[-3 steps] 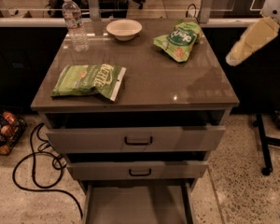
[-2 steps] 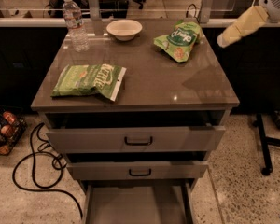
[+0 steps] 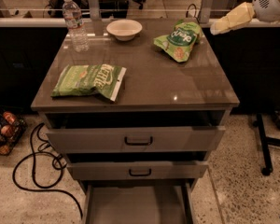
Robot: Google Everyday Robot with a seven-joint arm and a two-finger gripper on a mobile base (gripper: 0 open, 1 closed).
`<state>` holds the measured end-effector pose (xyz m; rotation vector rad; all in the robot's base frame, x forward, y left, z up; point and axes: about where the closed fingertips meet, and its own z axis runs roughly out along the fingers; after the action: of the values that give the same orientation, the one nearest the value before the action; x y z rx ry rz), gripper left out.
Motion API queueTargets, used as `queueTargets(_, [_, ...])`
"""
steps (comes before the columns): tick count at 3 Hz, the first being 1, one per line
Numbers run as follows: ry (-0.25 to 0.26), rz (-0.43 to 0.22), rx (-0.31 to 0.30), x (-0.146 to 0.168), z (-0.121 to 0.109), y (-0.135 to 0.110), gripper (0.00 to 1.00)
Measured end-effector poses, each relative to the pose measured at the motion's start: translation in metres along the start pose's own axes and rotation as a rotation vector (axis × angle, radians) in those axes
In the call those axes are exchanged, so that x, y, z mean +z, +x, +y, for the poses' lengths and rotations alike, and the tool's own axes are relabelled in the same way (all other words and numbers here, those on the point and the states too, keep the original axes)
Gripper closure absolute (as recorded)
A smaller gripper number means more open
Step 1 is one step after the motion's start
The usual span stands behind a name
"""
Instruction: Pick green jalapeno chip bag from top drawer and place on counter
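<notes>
Camera view: green Kettle chip bag (image 3: 88,80) lies flat on glossy grey-brown desk (image 3: 149,85), front-left. Wide grey top drawer (image 3: 177,139) is ajar. Cream end effector (image 3: 224,23) hangs off back-right corner; open or closed, can't tell.

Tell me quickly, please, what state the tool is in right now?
Tool: cannot be told; it hangs by the far right corner of the counter, near a green chip bag.
</notes>
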<state>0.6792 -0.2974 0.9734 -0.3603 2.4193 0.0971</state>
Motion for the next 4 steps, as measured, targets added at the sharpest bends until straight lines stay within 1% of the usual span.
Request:
queueTargets(1, [-0.001,0.003,0.06,0.002,0.001,0.0,0.0])
queueTargets(2, [0.001,-0.001,0.069,0.005,0.002,-0.001,0.0])
queueTargets(3, [0.023,-0.033,0.134,0.026,0.013,-0.016,0.0])
queueTargets(4, [-0.031,-0.11,0.234,0.064,0.036,-0.05,0.0])
